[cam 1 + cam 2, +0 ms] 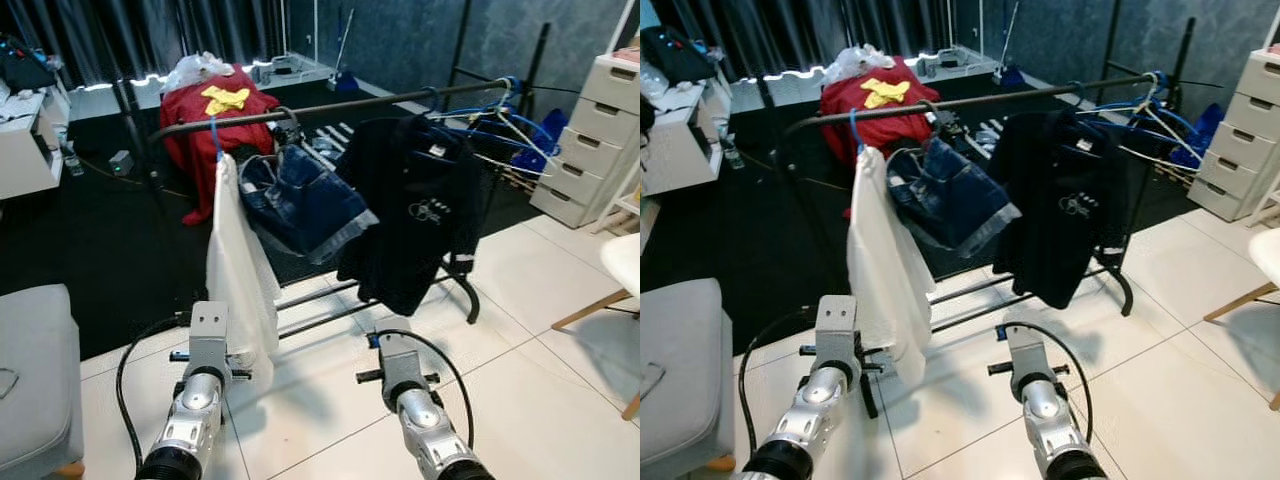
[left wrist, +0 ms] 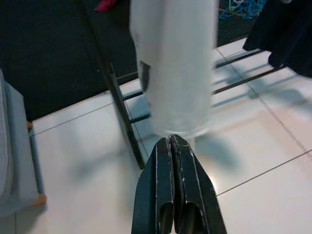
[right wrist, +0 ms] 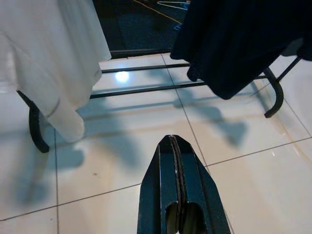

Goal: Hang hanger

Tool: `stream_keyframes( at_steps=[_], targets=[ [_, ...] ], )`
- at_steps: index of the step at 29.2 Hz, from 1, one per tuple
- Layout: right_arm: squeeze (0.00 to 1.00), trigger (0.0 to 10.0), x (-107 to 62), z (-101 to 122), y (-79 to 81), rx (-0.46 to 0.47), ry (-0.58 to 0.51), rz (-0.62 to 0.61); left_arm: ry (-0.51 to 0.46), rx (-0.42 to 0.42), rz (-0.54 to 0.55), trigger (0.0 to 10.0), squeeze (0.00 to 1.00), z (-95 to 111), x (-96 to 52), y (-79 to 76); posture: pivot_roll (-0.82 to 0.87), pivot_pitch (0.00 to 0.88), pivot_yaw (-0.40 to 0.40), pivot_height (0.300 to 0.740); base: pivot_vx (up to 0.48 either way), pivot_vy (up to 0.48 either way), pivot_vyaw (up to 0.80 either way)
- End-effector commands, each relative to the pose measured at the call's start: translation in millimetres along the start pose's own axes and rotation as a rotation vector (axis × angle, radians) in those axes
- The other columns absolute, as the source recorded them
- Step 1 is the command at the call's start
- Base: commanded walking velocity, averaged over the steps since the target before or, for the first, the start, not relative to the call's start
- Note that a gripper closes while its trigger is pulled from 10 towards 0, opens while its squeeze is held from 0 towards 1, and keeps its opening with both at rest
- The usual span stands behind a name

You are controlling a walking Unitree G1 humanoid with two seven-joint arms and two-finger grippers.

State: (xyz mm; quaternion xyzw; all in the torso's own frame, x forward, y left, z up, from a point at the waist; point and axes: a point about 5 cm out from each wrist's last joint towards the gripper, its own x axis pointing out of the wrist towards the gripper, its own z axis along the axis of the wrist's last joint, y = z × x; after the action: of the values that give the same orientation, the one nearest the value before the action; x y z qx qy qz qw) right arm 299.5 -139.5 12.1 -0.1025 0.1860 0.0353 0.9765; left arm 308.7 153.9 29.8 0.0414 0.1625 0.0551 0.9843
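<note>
A black clothes rail (image 1: 330, 108) crosses the scene in front of me. On it a white garment (image 1: 240, 270) hangs from a blue hanger (image 1: 214, 135) at the left, denim shorts (image 1: 300, 200) in the middle and a black shirt (image 1: 415, 210) to the right. Several bare blue and white hangers (image 1: 495, 115) crowd the rail's right end. My left gripper (image 2: 171, 139) is shut and holds nothing, low over the tiles just short of the white garment's hem (image 2: 175, 122). My right gripper (image 3: 171, 137) is also shut on nothing, above the floor before the rack's lower bars (image 3: 146, 90).
The rack's curved black foot (image 2: 122, 112) stands on the white tiles near my left gripper. A grey seat (image 1: 35, 370) is at my left, a white drawer unit (image 1: 595, 140) and a wooden chair leg (image 1: 590, 310) at my right. A red heap (image 1: 215, 125) lies behind the rack.
</note>
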Motion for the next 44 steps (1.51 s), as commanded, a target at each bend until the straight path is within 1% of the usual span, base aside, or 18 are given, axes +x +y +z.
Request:
stream_keyframes(
  at_steps=[1,4,9,10,12,14,15,16,18,26,33,37,44],
  targets=[
    [0.0,10.0,-1.8,-3.2,1.5,0.012,0.009,-0.003,0.015,0.033,0.006,10.0,0.0,-6.0,-2.3,2.8,-0.08,0.022,0.03,0.74,0.0,0.0,0.0],
    [0.0,10.0,-2.2,-3.4,-1.3,0.019,0.004,-0.022,-0.022,-0.004,-0.009,10.0,0.0,-5.5,-5.3,-0.2,-0.09,0.025,0.029,0.74,0.0,0.0,0.0],
    [0.0,10.0,-2.0,-1.8,-2.3,0.026,-0.005,-0.023,-0.029,-0.002,-0.031,10.0,0.0,-6.2,-7.1,-3.2,-0.09,0.026,0.025,0.74,0.0,0.0,0.0],
    [0.0,10.0,-2.0,-1.3,-1.7,0.004,-0.011,-0.01,-0.025,-0.001,-0.031,10.0,0.0,-9.2,-8.8,-2.8,-0.08,0.029,0.021,0.74,0.0,0.0,0.0],
    [0.0,10.0,-2.0,-1.3,-1.7,0.004,-0.011,-0.01,-0.025,-0.001,-0.031,10.0,0.0,-9.2,-8.8,-2.8,-0.08,0.029,0.021,0.74,0.0,0.0,0.0],
    [0.0,10.0,-1.8,1.1,1.9,-0.041,-0.026,0.019,-0.027,-0.005,-0.024,10.0,0.0,-10.8,-10.5,-1.3,-0.09,0.029,0.016,0.74,0.0,0.0,0.0],
    [0.0,10.0,-1.5,3.1,3.2,-0.075,-0.036,0.029,-0.029,-0.006,-0.023,10.0,0.0,-10.7,-10.9,-0.8,-0.09,0.032,0.013,0.74,0.0,0.0,0.57],
    [0.0,10.0,-1.5,3.1,3.2,-0.075,-0.036,0.029,-0.029,-0.006,-0.023,10.0,0.0,-10.7,-10.9,-0.8,-0.09,0.032,0.013,0.74,0.0,0.0,0.57],
    [0.0,10.0,-1.4,5.4,8.9,-0.112,-0.048,0.072,-0.031,-0.027,-0.01,10.0,0.0,-10.2,-11.2,0.3,-0.08,0.032,0.007,0.74,0.0,0.0,0.8],
    [0.0,10.0,-0.6,6.2,10.4,-0.077,-0.045,0.073,-0.024,-0.032,0.001,10.0,0.0,-11.7,-12.5,1.3,-0.08,0.026,0.001,0.74,0.0,0.0,0.8],
    [0.0,10.0,1.0,9.6,10.1,-0.082,-0.051,0.077,-0.005,-0.028,0.029,10.0,0.0,-11.3,-11.0,4.6,-0.08,0.024,0.011,0.74,0.0,0.0,0.8],
    [0.0,10.0,1.1,9.8,6.8,-0.084,-0.054,0.069,-0.023,-0.004,0.031,10.0,0.0,-7.6,-10.6,5.6,-0.08,0.027,0.017,0.74,0.0,0.0,0.8],
    [0.0,10.0,0.9,8.9,5.3,-0.077,-0.051,0.058,-0.038,-0.004,0.014,10.0,0.0,-2.9,-8.4,3.7,-0.08,0.028,0.02,0.74,0.0,0.0,0.8]
  ],
)
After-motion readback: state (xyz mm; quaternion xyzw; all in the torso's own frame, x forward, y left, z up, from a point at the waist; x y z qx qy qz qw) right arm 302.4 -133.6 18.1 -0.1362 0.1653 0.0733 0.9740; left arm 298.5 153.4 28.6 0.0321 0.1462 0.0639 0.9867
